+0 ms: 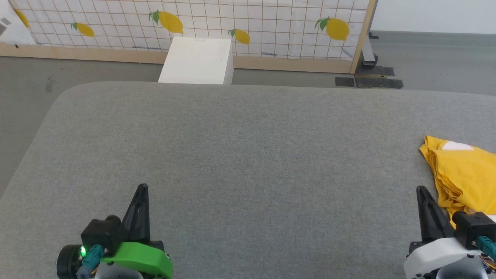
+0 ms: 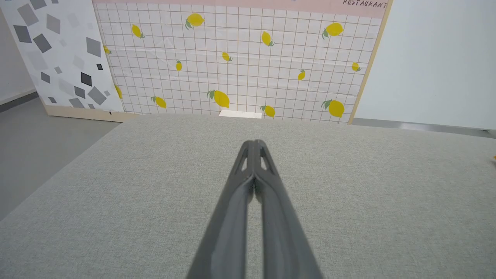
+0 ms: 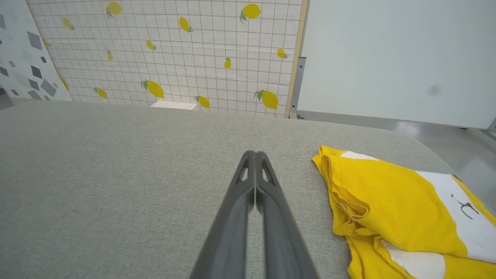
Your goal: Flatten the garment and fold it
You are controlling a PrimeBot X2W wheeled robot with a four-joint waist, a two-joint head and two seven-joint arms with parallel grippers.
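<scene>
head view: yellow shirt (image 1: pixel 465 170) lies crumpled at the right edge of the grey table (image 1: pixel 232 155) beside the right claw (image 1: pixel 421 189), closed tight and empty like the left claw (image 1: pixel 142 187), so flattening looks unstarted and next calls for opening onto a hem.

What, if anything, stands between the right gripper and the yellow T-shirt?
Nothing visible does. The right gripper, shut, points across the bare grey surface, and the crumpled T-shirt lies on that surface just to its right.
</scene>
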